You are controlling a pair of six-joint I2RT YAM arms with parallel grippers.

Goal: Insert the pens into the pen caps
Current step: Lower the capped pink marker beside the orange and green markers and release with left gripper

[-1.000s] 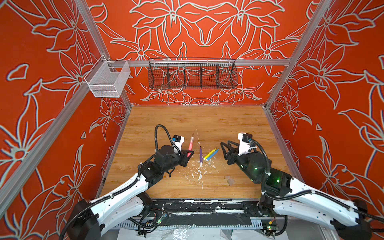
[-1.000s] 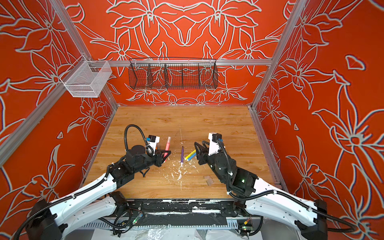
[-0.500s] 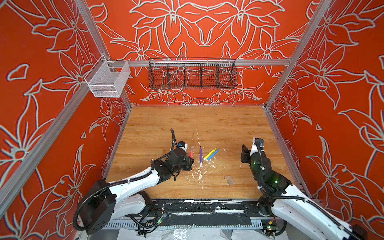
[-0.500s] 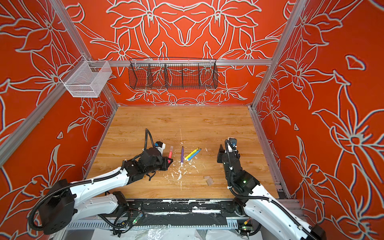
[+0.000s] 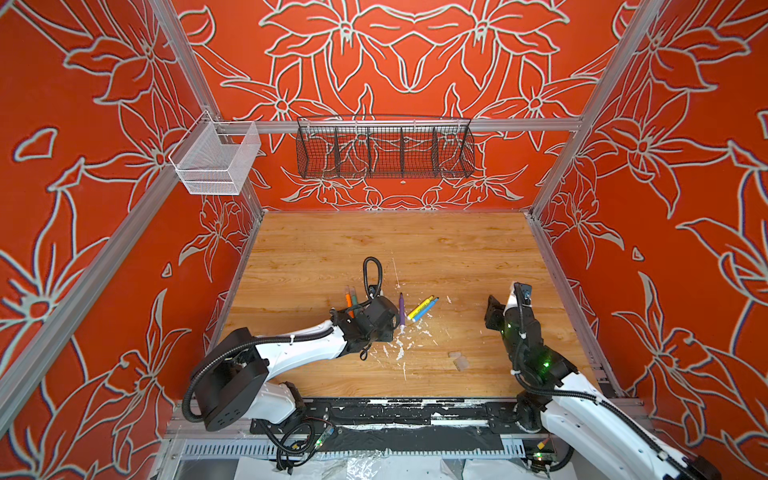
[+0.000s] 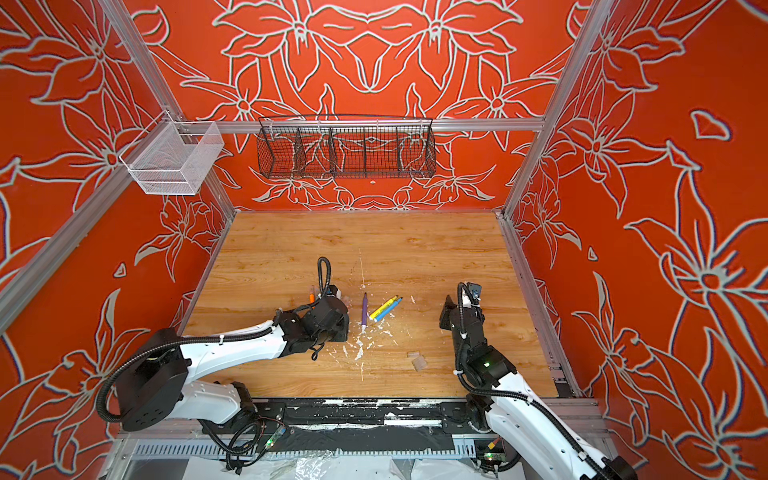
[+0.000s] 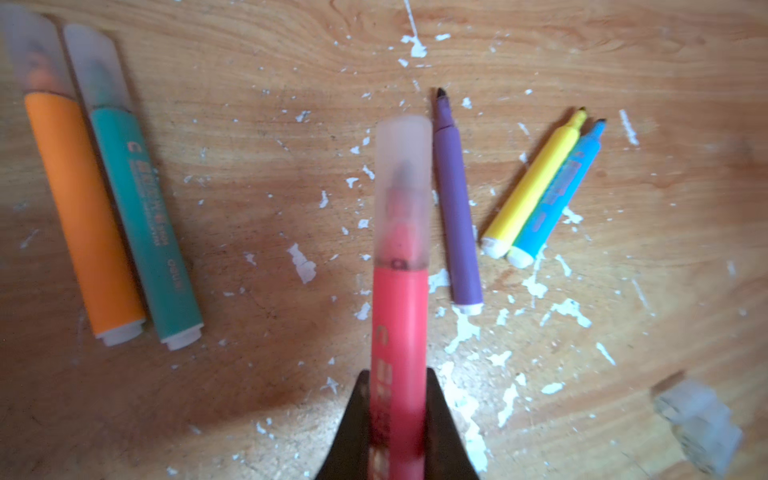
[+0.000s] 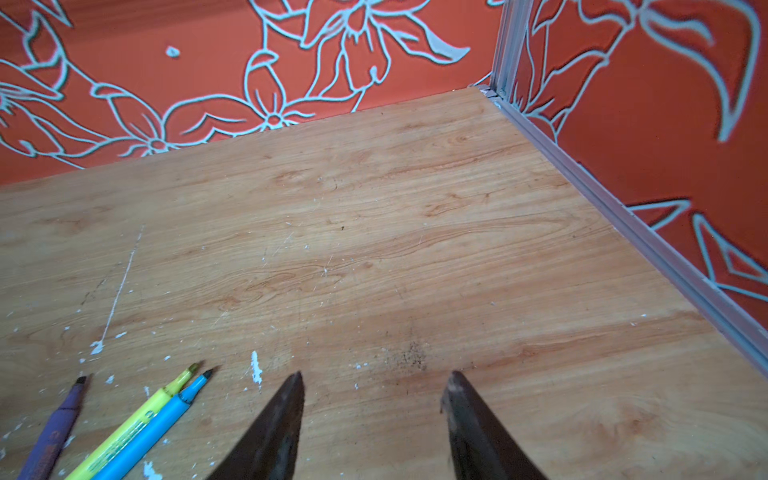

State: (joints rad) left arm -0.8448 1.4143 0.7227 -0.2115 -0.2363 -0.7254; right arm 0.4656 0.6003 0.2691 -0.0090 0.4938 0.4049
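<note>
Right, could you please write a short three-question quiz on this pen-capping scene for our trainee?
1. True or false: the left gripper is shut on the slim pink-red felt-tip pen, which wears a clear plastic cap.
2. How many others lie uncapped on the light wooden table? A two, B three, C five.
3. Fill in: the open right gripper holds ____.

Key
1. True.
2. B: the purple pen, yellow pen and blue pen.
3. Nothing.
</note>
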